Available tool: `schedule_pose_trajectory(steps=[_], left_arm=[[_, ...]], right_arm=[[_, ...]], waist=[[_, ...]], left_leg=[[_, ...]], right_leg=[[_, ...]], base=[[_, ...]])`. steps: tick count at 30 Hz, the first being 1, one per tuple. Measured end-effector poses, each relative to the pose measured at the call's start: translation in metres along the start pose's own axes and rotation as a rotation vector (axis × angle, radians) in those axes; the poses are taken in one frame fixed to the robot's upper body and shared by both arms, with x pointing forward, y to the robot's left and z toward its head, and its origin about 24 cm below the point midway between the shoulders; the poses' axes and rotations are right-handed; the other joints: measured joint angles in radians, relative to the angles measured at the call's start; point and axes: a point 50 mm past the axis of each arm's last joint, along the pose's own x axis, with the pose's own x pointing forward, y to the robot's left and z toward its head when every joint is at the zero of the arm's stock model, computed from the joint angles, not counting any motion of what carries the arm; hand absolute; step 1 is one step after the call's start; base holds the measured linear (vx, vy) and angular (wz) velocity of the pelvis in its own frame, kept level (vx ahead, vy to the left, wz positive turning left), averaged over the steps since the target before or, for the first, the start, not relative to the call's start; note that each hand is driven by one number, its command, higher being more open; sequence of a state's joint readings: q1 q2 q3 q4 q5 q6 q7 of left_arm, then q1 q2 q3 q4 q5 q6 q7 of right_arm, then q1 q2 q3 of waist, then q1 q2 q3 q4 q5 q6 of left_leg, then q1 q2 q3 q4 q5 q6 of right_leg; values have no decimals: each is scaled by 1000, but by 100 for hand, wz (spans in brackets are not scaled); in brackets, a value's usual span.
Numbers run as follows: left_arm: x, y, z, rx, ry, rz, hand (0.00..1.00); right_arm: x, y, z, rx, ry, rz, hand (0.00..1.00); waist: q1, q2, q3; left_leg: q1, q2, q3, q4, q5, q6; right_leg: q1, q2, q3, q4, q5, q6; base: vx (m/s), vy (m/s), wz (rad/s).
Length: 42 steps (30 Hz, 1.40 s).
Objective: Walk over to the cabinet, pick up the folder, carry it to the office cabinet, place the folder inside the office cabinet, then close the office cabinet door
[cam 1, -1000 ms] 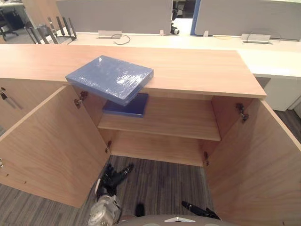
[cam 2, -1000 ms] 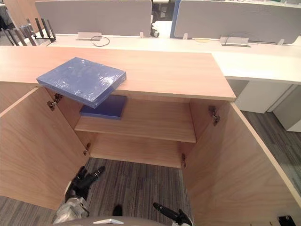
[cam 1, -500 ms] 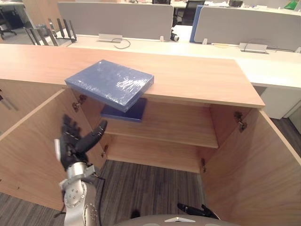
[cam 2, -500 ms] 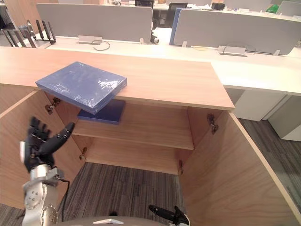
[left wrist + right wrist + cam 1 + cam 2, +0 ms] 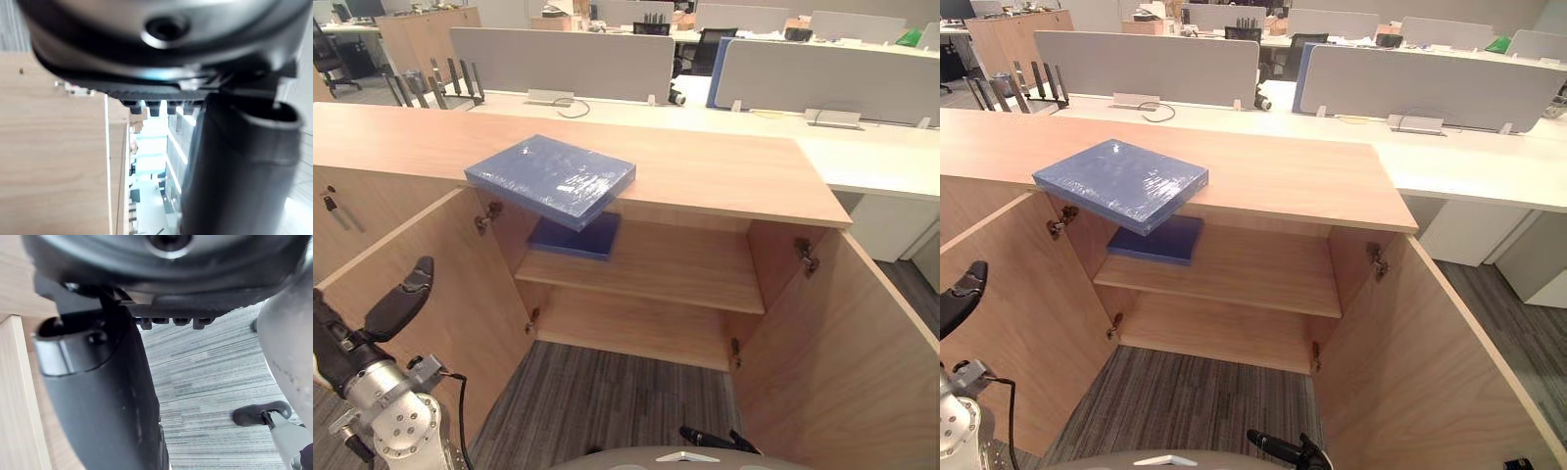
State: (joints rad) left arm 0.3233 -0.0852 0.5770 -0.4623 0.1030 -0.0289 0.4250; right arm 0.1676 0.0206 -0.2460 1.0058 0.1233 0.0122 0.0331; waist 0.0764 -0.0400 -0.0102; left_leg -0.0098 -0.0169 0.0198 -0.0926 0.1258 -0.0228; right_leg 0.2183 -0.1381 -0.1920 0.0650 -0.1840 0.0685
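left eye view: pickup step; left hand hangs empty, thumb spread; next, reach the folder overhanging the cabinet

floor: grey striped carpet | behind: white desks, grey partition screens
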Motion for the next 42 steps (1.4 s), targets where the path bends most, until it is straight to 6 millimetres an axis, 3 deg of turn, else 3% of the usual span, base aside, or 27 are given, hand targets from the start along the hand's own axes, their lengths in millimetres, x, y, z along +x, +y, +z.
schedule_pose_trajectory(steps=[7, 11, 18, 28, 34, 42], left_arm=[[5, 4, 36, 199, -229, 111, 100], [9, -6, 60, 231, -372, 98, 100], [9, -31, 75, 339, -537, -38, 100], [16, -65, 73, 466, -665, -177, 100], [20, -72, 68, 541, -702, -222, 100], [22, -86, 75, 584, -808, -278, 100]], right_arm=[[0, -1, -1, 8, 2, -5, 100], [0, 0, -1, -15, 3, 3, 100], [1, 2, 0, -63, 5, 22, 100], [1, -2, -1, -72, 7, 21, 100], [1, -6, -1, -76, 13, 13, 100], [1, -13, -4, -83, 30, -6, 100]], waist=[[4, -1, -1], [3, -6, -10], [3, -11, -13], [2, -8, -25], [1, 5, -38], [2, 16, -62]], left_leg=[[-19, 14, -21, 0, 29, -10], [-35, 24, -9, 1, 33, -11], [-36, 29, 21, 0, 28, -17], [-35, 35, 44, 0, 25, -20], [-33, 43, 50, 0, 24, -22], [-29, 46, 56, 0, 23, -25]], right_leg=[[-11, 17, -21, 3, -13, 0], [-35, 18, 1, 3, -9, 2], [-52, 21, 34, 3, 0, 9], [-60, 31, 63, 1, 9, 1], [-62, 37, 71, 0, 12, -3], [-63, 37, 78, 0, 13, -5]], base=[[-79, -51, 11], [-17, -17, -12], [4, -6, -13], [2, -14, -8], [-9, -16, -4], [-5, -4, -2]])
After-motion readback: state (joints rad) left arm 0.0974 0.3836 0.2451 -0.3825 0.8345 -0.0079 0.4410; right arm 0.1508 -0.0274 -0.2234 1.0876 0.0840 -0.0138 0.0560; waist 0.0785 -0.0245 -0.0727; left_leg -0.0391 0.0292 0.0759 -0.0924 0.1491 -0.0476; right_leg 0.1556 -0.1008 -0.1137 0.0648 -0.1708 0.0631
